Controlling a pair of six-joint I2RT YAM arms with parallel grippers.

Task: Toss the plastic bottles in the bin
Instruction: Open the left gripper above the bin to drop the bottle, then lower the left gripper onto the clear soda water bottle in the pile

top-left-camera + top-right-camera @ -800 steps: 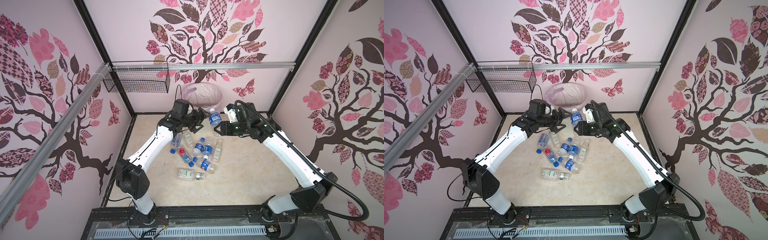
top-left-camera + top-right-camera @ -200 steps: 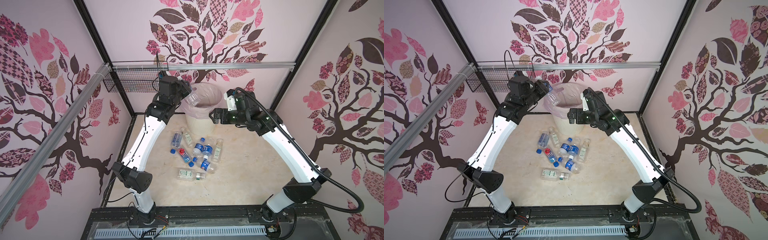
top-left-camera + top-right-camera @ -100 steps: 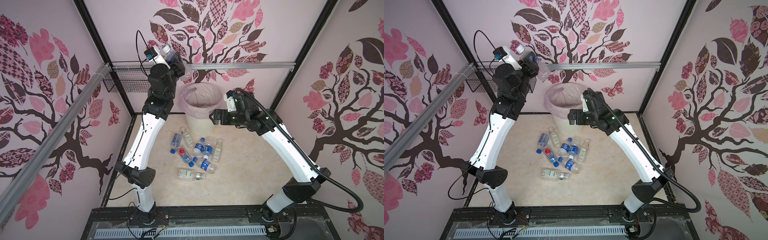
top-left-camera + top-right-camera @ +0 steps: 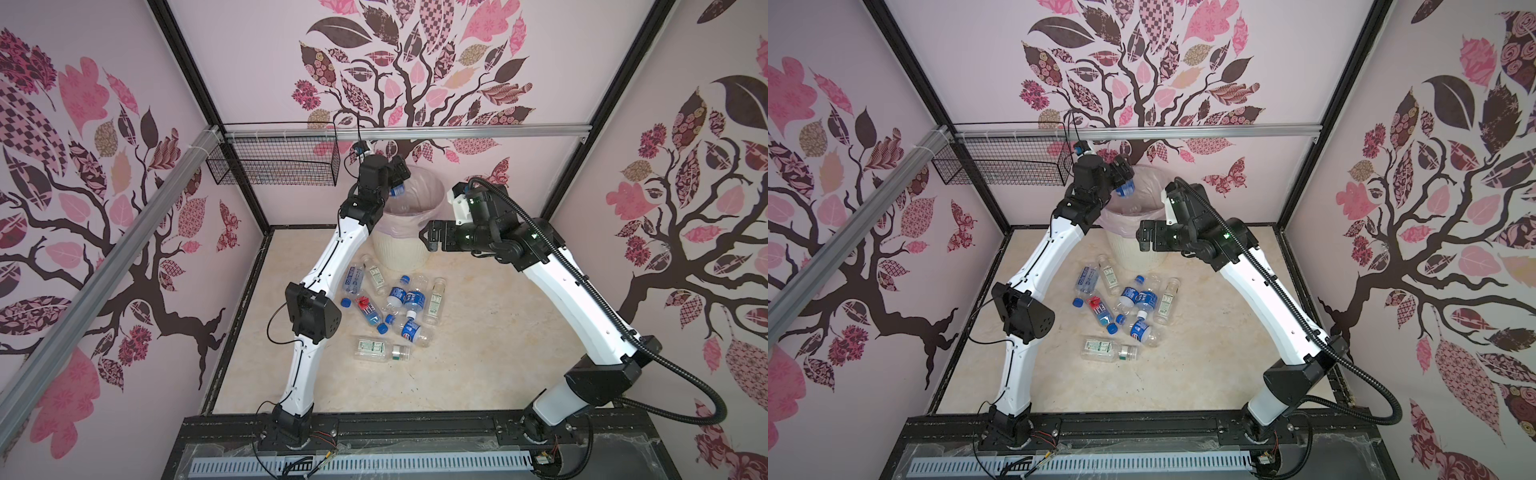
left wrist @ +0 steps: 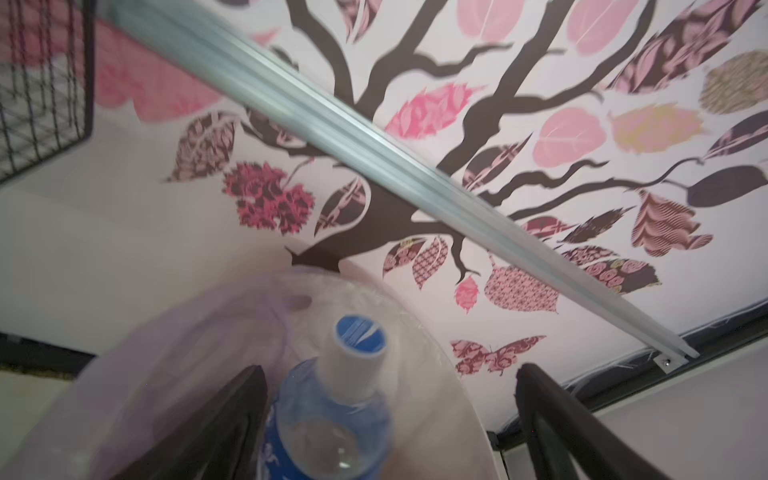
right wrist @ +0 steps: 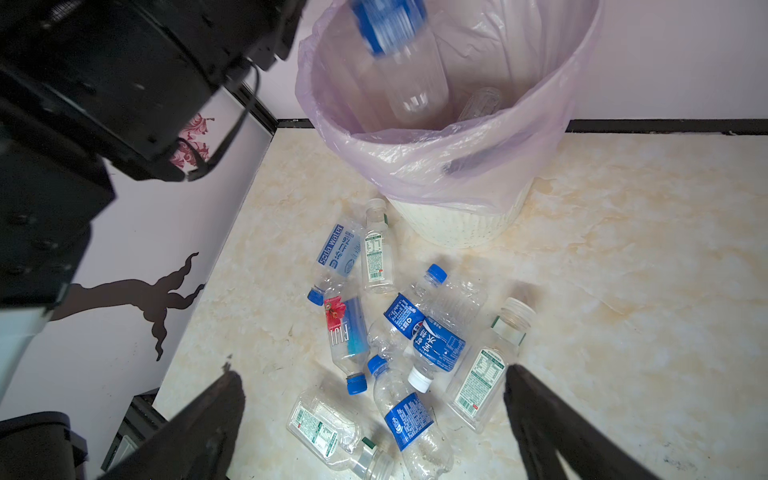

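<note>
Your left gripper (image 5: 388,370) hangs over the bin (image 4: 401,253), jaws spread, so the blue-labelled bottle (image 5: 332,419) sits loose above its mouth. Right gripper (image 6: 372,372) waits beside the bin, wide and empty; other bottles (image 4: 390,307) lie before it.

Bottle (image 5: 332,415) between the jaws of my left gripper (image 4: 398,173), over the bin (image 4: 409,253) mouth; a second bottle (image 6: 478,104) lies inside bin. Bottle pile (image 6: 399,332) on floor (image 4: 478,353) below my right gripper (image 4: 424,240), just before the bin.

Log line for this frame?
left gripper: open over bin | bottle: dropping into bin | right gripper: open, empty | floor bottles: pending
</note>
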